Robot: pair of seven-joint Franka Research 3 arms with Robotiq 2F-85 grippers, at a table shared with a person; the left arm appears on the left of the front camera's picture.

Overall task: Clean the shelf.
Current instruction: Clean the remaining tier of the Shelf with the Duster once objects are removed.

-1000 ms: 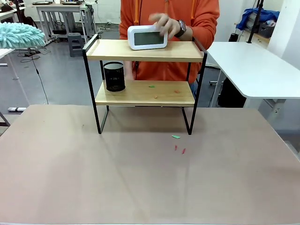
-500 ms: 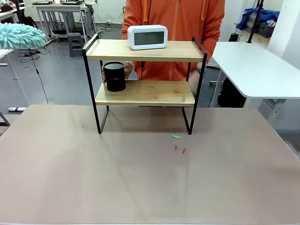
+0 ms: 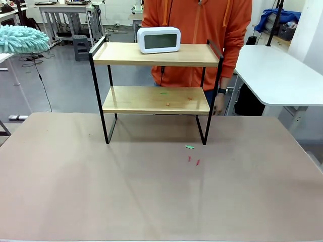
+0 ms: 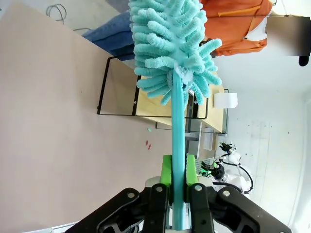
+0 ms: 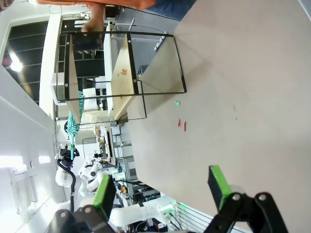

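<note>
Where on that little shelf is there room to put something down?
The lower board is nearly bare, with just a few scraps mid-board. On the top board, the white clock takes the middle; both sides are free.

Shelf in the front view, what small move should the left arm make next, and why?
Probably swing the duster, clamped in the left tool, toward the lower board of the shelf. That board holds small coloured scraps with bare wood around them, while a clock sits on the top board, and the duster hangs off to the left.
</note>
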